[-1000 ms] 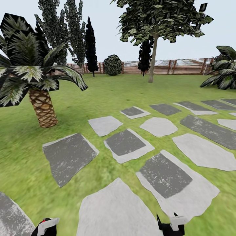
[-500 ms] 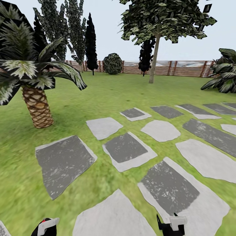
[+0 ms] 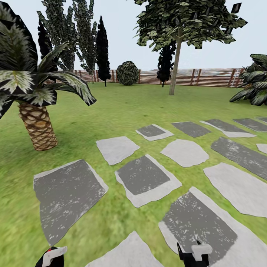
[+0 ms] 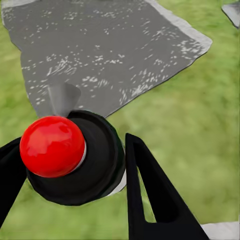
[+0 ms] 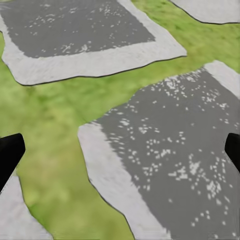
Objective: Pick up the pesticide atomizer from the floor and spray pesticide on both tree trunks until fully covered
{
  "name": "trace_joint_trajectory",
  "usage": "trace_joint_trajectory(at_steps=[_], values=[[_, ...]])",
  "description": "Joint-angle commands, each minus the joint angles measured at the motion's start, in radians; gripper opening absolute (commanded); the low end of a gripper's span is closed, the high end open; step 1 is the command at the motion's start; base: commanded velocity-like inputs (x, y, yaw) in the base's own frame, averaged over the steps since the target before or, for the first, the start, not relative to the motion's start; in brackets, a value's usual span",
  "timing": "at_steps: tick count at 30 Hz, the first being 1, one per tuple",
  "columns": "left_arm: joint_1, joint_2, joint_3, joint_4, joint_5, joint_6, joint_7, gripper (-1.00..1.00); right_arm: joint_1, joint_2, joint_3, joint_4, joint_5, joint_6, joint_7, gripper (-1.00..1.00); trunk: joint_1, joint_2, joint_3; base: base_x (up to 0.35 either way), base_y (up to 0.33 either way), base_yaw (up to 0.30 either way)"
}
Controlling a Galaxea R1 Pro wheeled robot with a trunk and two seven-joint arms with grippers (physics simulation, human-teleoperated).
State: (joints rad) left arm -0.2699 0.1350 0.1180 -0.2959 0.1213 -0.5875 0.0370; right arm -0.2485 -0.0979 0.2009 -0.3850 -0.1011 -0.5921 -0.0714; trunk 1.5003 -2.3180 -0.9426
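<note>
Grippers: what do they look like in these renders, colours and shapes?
In the head view, the left gripper is black with a white block; the right gripper is black with a white block and pointed black tips. In the left wrist view the fingers are flat, matte black, tapering wedges. In the right wrist view, the fingers show as plain black tips. No cables or markings visible.

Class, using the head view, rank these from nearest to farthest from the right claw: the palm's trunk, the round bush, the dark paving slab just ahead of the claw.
1. Dark paving slab, just ahead of the right claw.
2. Palm's trunk, far left.
3. Round bush, by the fence.
</note>
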Motion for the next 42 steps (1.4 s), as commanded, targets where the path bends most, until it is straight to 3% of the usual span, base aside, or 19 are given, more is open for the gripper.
trace_joint_trajectory(at_steps=[1,42], values=[[0.0,0.0,0.0,0.0,0.0,0.0,0.0,-1.0,0.0,-0.001,0.0,0.0,0.0,0.0,0.0,1.0,0.0,0.0,0.0,0.34,0.0,0.0],[0.0,0.0,0.001,0.0,0.001,0.0,0.0,-1.0,0.0,0.0,0.0,0.0,0.0,0.0,0.0,1.0,0.0,0.0,0.0,0.34,0.0,0.0]])
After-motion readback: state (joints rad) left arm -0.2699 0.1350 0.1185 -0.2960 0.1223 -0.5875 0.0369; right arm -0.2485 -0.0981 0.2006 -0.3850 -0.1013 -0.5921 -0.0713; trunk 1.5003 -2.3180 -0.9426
